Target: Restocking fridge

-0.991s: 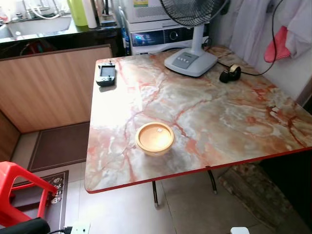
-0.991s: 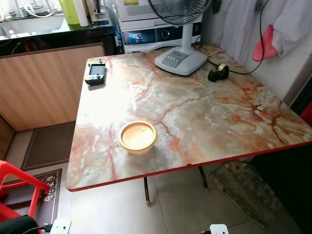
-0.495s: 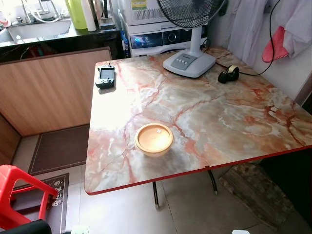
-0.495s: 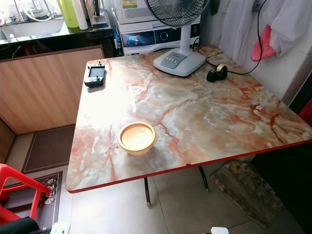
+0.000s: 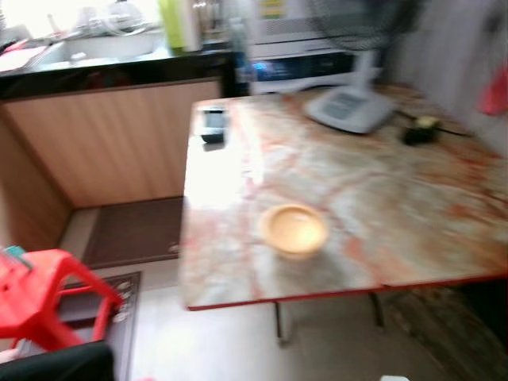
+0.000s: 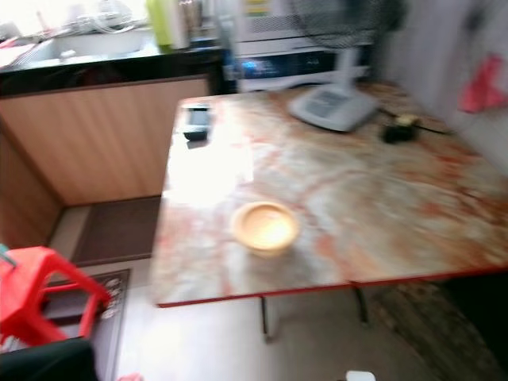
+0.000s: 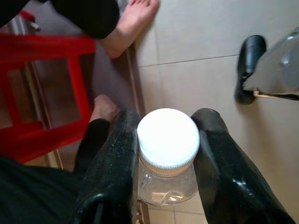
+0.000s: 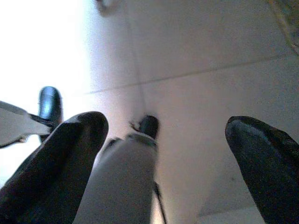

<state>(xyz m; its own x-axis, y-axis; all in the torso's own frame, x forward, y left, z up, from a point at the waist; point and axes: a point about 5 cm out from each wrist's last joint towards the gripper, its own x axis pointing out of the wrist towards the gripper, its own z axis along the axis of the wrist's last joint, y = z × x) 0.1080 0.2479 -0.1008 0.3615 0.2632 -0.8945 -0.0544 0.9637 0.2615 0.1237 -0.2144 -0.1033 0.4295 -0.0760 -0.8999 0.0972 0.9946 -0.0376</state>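
Carried low over the tiled floor (image 7: pixel 210 84): a clear bottle (image 7: pixel 168 140) with a white cap, pinched at the neck between the left hand (image 7: pixel 164 154) fingers. Right hand (image 8: pixel 163 154) spread, holding nothing, pointed at the floor. Risk judged here: bottle slipping from so narrow a grip while walking, or bumping the person's bare foot (image 7: pixel 131 23) and the red stool (image 5: pixel 48 298) close by. Against half a second earlier: head views blurred and swung, bench (image 5: pixel 413 238) and yellow bowl (image 5: pixel 294 230) shifted right, more stool showing, hence a camera turn only.
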